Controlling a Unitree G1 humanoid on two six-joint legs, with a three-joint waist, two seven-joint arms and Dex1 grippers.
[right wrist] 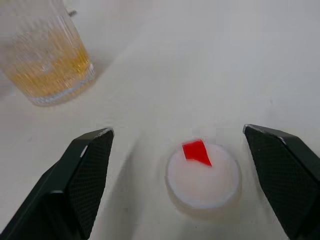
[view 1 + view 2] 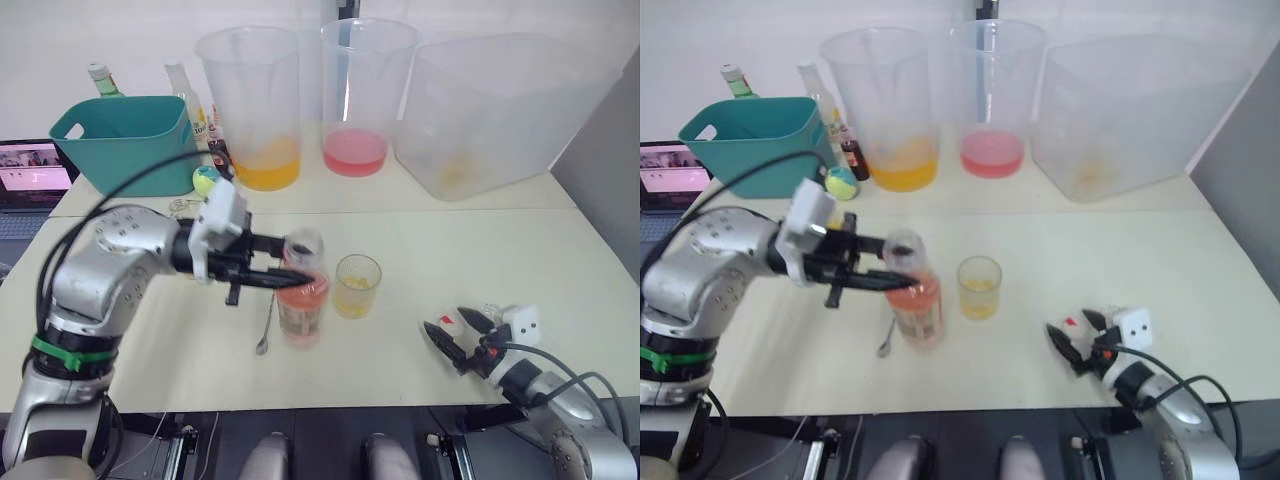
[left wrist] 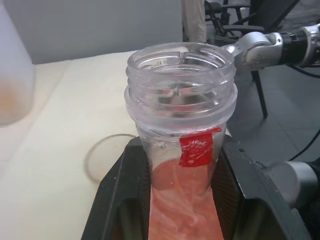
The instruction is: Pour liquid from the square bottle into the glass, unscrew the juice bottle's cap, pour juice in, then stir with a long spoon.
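Note:
My left gripper (image 2: 298, 262) is shut on the juice bottle (image 2: 303, 300). The bottle is upright, open at the neck and partly full of pink liquid, and is held up off the table just left of the glass (image 2: 357, 285). In the left wrist view the black fingers (image 3: 122, 200) clamp the bottle (image 3: 182, 130) below its threaded mouth. The glass holds a little yellow liquid. The long spoon (image 2: 266, 325) lies on the table. My right gripper (image 1: 177, 130) stands open near the table's front right. The juice bottle's cap (image 1: 203, 172) lies on the table between its fingers, untouched. The square bottle is hidden.
At the back stand two tall clear pitchers, one with orange liquid (image 2: 255, 100) and one with pink (image 2: 360, 95), and a big clear tub (image 2: 490, 110). A teal basket (image 2: 125, 140), several bottles (image 2: 190, 95) and a yellow-green ball (image 2: 205, 180) fill the back left.

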